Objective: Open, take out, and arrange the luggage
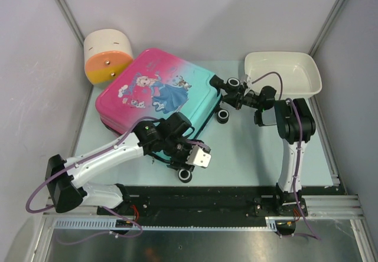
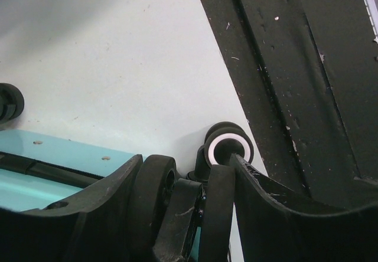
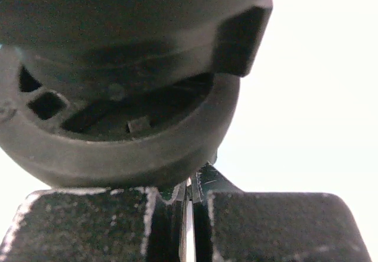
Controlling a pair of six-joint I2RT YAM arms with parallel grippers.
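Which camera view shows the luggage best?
Top external: the whole luggage shows, lying closed. Left wrist catches only a teal edge and wheels; right wrist only a blurred dark round part, likely a wheel.

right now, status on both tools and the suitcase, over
Suitcase flat, closed. Left tool at its near wheel, jaws apart, grip unclear. Right tool shut by its far wheel. Basin and drawer box off to the sides.

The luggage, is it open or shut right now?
Shut. The luggage lies flat with its printed shell up, halves together, no lining showing in the top view.
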